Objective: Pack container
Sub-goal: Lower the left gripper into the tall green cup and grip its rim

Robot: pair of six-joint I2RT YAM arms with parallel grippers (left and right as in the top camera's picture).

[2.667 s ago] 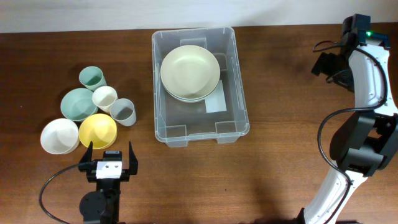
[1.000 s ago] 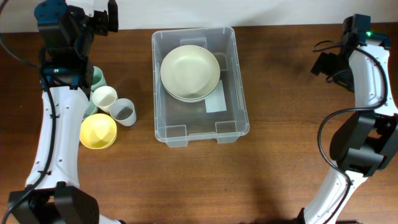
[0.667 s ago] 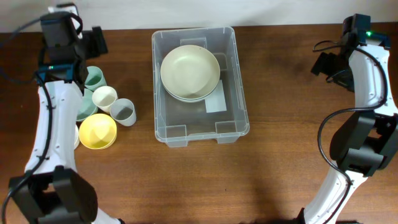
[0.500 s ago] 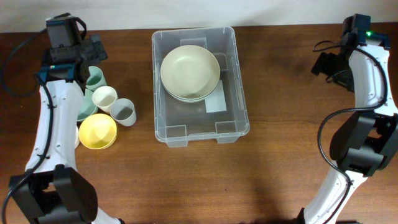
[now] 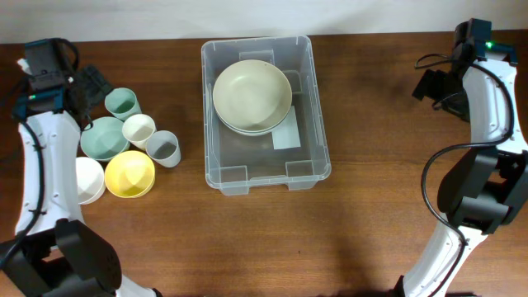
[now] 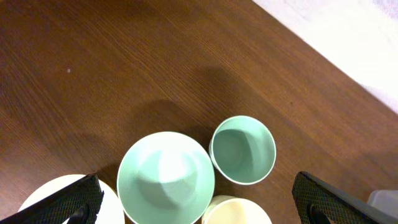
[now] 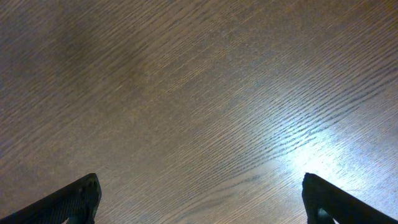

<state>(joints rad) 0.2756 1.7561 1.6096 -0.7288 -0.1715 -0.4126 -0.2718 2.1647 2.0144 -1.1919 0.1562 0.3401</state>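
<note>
A: The left gripper (image 6: 198, 200) is hanging spread wide, left of the container (image 5: 305, 157), which is sitting in the middle of the table (image 5: 371, 206). The right gripper (image 7: 199, 199), equally spread, is hovering empty off to its right.

B: What is worrying you?

A: The mint bowl (image 6: 166, 177) and the mint cup (image 6: 242, 150) beyond it are crowding together, possibly touching. A finger coming down there is risking knocking a neighbour over.

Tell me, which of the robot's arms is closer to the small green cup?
The left. The left gripper hangs just beside the green cup on the far left, while the right gripper is far off, past the container, toward the far right corner.
</note>
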